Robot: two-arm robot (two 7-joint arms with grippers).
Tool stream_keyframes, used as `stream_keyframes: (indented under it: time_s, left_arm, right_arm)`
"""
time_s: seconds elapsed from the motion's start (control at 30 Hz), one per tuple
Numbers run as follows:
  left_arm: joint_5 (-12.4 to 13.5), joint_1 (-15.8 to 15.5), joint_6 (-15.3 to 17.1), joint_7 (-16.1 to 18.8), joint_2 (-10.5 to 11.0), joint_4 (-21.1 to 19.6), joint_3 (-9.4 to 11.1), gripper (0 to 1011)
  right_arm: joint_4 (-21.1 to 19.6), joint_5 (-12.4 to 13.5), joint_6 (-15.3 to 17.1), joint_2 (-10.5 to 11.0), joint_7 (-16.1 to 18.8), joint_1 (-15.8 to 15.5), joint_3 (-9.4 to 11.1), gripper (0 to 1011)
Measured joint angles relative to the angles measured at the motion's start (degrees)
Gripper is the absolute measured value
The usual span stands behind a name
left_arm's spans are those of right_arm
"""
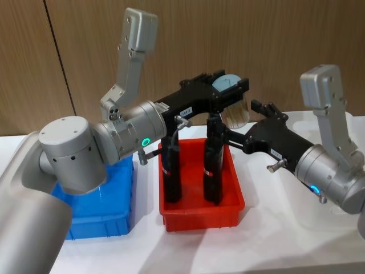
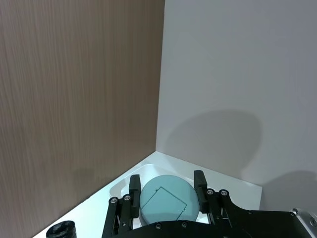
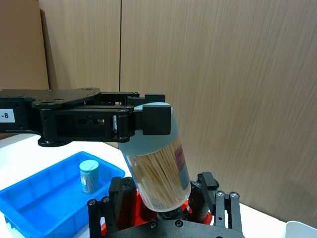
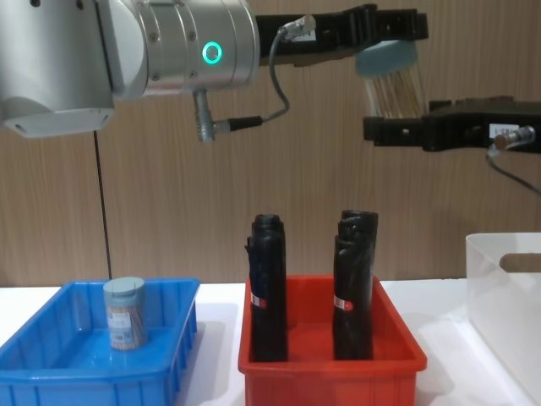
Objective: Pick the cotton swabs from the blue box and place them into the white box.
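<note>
One jar of cotton swabs (image 1: 236,109) hangs tilted high above the red bin, held at its pale blue lid (image 2: 166,201) by my left gripper (image 1: 231,88), which is shut on it. My right gripper (image 3: 164,187) stands open around the jar's lower end (image 3: 161,178), with a finger on each side and a small gap to the jar. In the chest view the jar (image 4: 396,89) sits between the left gripper (image 4: 389,38) above and the right gripper (image 4: 397,131) below. A second jar of cotton swabs (image 4: 125,313) stands upright in the blue box (image 4: 51,364). The white box (image 4: 507,296) is at the far right.
The red bin (image 1: 234,206) sits between the two boxes, directly beneath the held jar, with two tall black rolls (image 4: 269,288) (image 4: 355,283) standing in it. A wood-panelled wall rises close behind the table.
</note>
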Motion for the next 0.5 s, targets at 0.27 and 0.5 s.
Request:
stream_keyframes:
  time_s: [0.27, 0.5]
  left_arm:
    - [0.0, 0.0, 0.0, 0.0, 0.0, 0.0, 0.0, 658]
    - [0.0, 0.0, 0.0, 0.0, 0.0, 0.0, 0.0, 659]
  right_arm:
    - [0.76, -0.24, 0.14, -0.33, 0.79, 0.95, -0.17, 1002]
    - [1.42, -0.49, 0.42, -0.69, 1.64, 1.68, -0.49, 1002]
